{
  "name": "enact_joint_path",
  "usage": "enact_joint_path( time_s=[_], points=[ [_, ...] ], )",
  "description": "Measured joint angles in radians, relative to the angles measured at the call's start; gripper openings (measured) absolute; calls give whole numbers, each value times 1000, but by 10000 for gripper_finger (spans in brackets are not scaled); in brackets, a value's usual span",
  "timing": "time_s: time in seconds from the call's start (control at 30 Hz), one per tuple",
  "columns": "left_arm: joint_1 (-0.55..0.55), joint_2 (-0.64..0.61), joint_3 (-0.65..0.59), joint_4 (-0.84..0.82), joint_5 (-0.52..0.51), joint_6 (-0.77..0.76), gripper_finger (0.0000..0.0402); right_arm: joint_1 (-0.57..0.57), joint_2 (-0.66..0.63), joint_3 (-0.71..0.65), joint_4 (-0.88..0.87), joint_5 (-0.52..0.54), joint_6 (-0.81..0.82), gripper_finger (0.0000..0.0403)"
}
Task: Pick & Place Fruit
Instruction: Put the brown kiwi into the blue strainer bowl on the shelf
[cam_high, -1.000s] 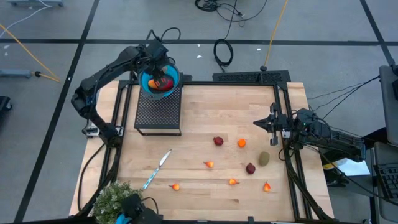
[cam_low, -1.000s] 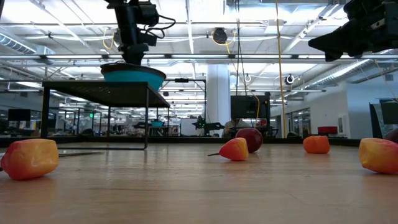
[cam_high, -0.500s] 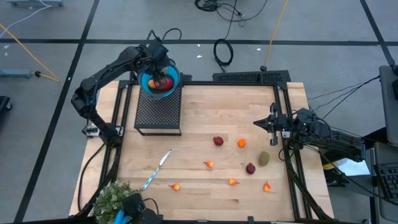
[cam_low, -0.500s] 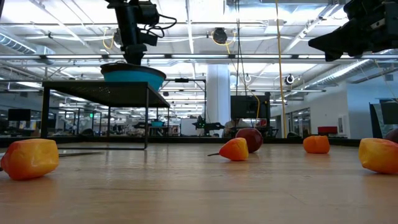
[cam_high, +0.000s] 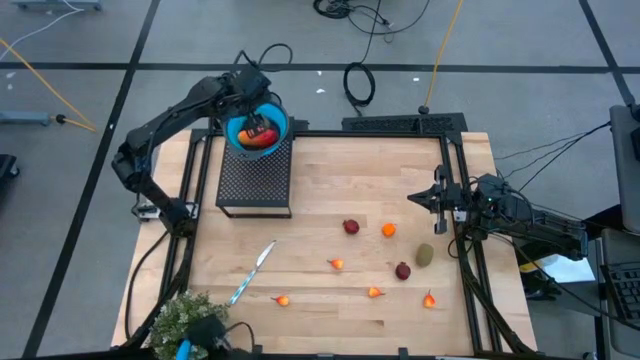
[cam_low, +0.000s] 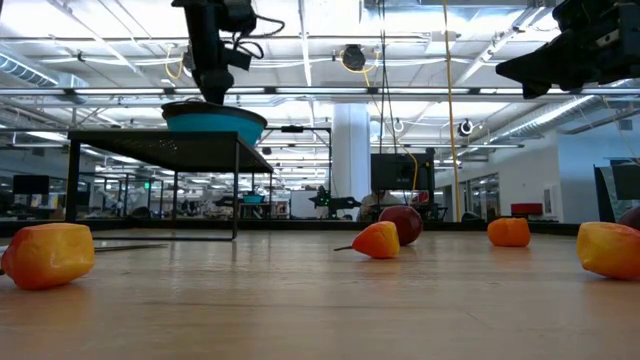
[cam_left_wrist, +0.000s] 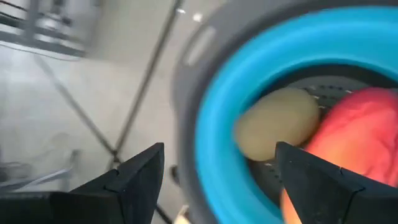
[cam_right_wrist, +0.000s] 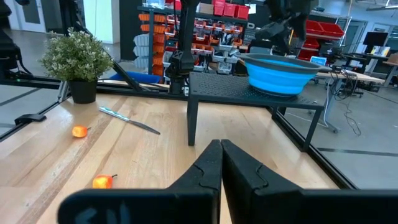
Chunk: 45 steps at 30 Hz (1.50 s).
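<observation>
Wooden tabletop (cam_high: 330, 190) carries most of my work: eight fruits (cam_high: 402, 270) lie scattered toward its right and near side, well apart from the blue bowl (cam_high: 277, 128) on the black mesh stand (cam_high: 255, 178). Inside that bowl sit an olive oval (cam_left_wrist: 277, 123) and a red piece (cam_left_wrist: 360, 134). My left gripper (cam_high: 252, 108) hangs over the rim, fingers spread and empty. My right gripper (cam_high: 418, 199) waits pinched closed at the right edge. I judge it early going.

We see a blue bowl (cam_high: 256, 130) on a black mesh stand (cam_high: 254, 178), a knife (cam_high: 251, 271), and a plant (cam_high: 180, 322).
</observation>
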Motion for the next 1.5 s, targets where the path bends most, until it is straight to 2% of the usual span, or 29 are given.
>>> enact_joint_path(
  time_s=[0.07,0.2,0.4,0.7,0.97,1.23,1.37,1.5],
  points=[
    [-28,-19,0,17,-35,-6,304,0,0,0,0,0,0,0],
    [-100,-59,0,23,-26,-17,290,0,0,0,0,0,0,0],
    [-242,-112,0,72,-6,-142,253,0,0,0,0,0,15,0],
    [-434,-151,0,138,118,-363,186,0,0,0,0,-1,114,0],
    [-560,-149,0,137,194,-498,119,0,0,-21,0,-1,119,0],
    [-677,-149,0,137,203,-612,49,0,0,-57,0,-5,186,0],
    [-735,-149,0,137,202,-624,9,0,0,-58,41,-93,180,0],
    [-783,-149,0,156,201,-609,9,1,0,-58,103,-207,189,0]
  ],
)
